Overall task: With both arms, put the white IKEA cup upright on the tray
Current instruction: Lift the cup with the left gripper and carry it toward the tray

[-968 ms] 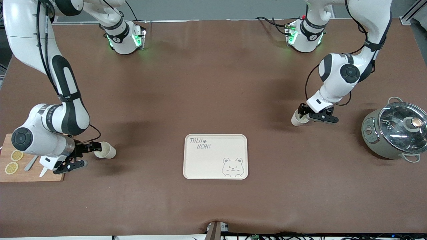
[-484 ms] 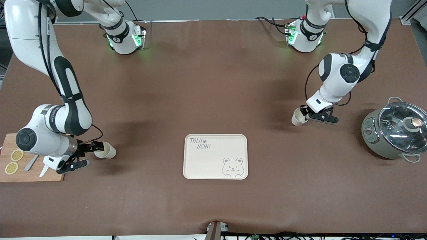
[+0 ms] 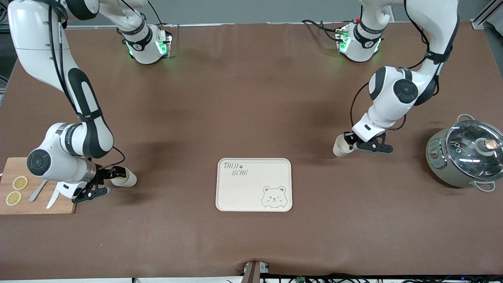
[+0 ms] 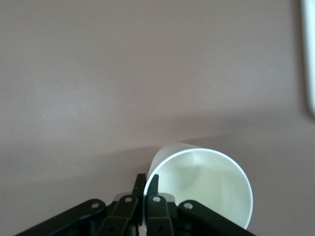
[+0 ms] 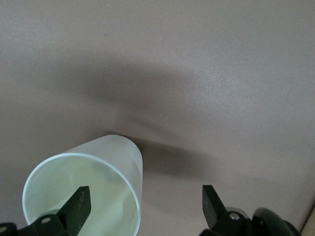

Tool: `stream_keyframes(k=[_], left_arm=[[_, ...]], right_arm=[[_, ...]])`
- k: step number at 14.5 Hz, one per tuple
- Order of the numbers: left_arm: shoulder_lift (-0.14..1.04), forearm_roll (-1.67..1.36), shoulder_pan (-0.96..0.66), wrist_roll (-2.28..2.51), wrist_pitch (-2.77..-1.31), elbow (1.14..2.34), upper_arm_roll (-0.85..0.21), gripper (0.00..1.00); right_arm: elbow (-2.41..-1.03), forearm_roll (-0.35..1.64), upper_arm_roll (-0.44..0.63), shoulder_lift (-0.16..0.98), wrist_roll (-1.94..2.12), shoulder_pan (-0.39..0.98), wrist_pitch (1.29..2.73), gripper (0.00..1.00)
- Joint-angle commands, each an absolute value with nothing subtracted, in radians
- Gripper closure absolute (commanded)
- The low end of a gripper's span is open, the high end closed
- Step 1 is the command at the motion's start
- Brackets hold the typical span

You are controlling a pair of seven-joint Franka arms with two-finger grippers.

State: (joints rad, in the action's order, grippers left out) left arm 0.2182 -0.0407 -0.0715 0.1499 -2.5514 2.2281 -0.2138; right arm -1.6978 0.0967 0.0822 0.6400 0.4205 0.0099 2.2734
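Starting with the front view, we see the tray [image 3: 243,192] mid-table, nothing on it. The white cup [image 3: 338,146] sits at about 2 o'clock from the tray, tipped, with the left gripper [image 3: 353,144] at its rim. A lidded pot [image 3: 465,153] stands at 3 o'clock from that cup, apart from it. The second cup [image 3: 125,179] lies on its side at 9 o'clock from the tray, the right gripper [image 3: 107,181] at its mouth, and the cutting board [image 3: 39,204] with lemon slices [image 3: 13,190] just past the wrist toward the right arm's end. We cannot tell here whether the white cup is off the table. In the left wrist view the fingers [image 4: 152,184] are pinched narrow on the cup's rim wall, so that cup is held. In the right wrist view the jaws stand wide: one finger [image 5: 78,206] in front of the open mouth, the other [image 5: 211,201] outside, the cup wall between them, nothing clamped. Our read: left is at carry, right is at grasp. To do it well, close the right on the wall only once the inner finger is seated deep enough, since a thin rim pinch can let a cup swing. Carry both slowly, rotate mouths up over the tray, and set down apart from each other.
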Motion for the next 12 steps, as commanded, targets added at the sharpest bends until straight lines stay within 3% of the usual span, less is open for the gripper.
stream_keyframes(k=[1,3,7,12], left_arm=[[0.285,-0.023,-0.119,0.302,-2.349,2.01,-0.227,1.0],[0.328,0.014,-0.156,0.415,-2.295,1.909,-0.229,1.0],[0.498,0.017,-0.241,0.576,-2.177,1.64,-0.229,1.0],[0.684,0.037,-0.353,0.738,-2.178,1.451,-0.218,1.0]], right_arm=[[-1.715,0.112,0.081,0.635,0.436,0.012,2.298,0.0],[-1.713,0.112,0.081,0.635,0.434,0.012,2.296,0.0],[-1.712,0.112,0.081,0.635,0.433,0.014,2.295,0.24],[-1.71,0.112,0.081,0.635,0.433,0.017,2.295,0.47]])
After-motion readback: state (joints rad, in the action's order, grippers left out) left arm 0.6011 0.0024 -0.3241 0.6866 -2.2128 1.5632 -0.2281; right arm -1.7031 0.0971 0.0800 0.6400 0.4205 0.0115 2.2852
